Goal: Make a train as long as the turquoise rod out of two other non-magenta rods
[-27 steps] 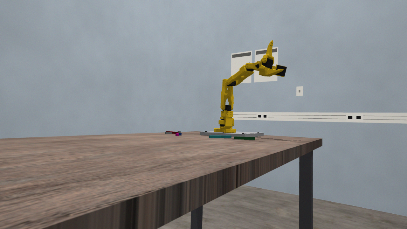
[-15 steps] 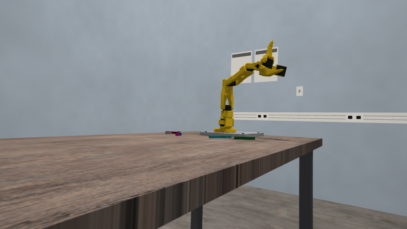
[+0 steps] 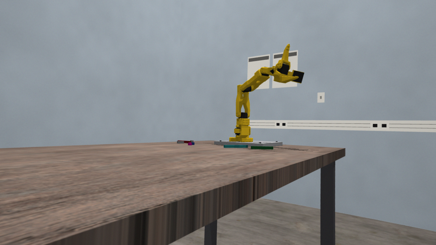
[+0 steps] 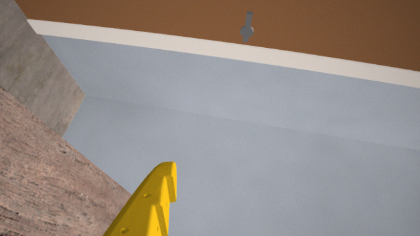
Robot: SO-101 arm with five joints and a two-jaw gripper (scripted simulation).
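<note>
Looking up, your gripper [image 3: 291,65] is gaping wide, holding nothing; turquoise rod [image 3: 235,146] is lying beside green rod [image 3: 261,147].

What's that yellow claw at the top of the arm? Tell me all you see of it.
The gripper is yellow, plastic-looking, with black blocks at its joints. One pointed finger sticks straight up; the other reaches sideways, so it is wide open and holds nothing. It hangs high above the table, touching only its own arm.
</note>
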